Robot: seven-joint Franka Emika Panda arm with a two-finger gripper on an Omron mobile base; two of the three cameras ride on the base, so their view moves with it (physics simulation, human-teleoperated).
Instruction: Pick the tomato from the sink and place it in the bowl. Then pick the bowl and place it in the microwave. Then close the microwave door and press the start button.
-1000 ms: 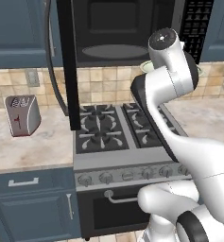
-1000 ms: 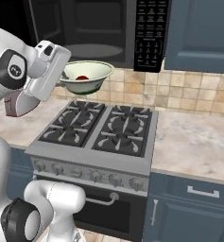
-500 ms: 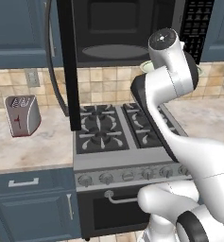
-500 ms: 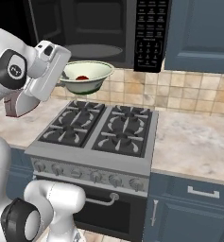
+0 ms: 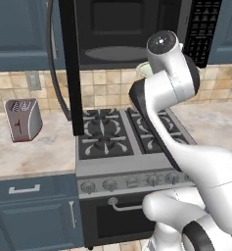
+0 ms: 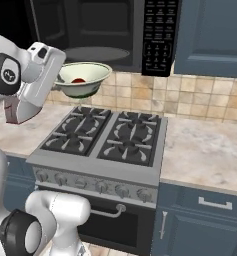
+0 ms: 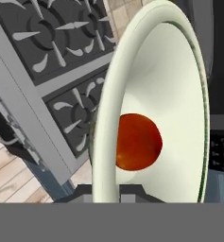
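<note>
Gripper (image 7: 105, 191) pinched tight on rim of bowl (image 6: 83, 79); bowl glossy, pale green-white, shallow, held above stove (image 6: 107, 137) just below open microwave (image 6: 102, 30); smooth round red-orange tomato (image 7: 137, 142) inside bowl; keypad writing unreadable.

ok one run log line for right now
gripper: shut on bowl rim | tomato: in bowl | bowl: held over stove, below open microwave
</note>
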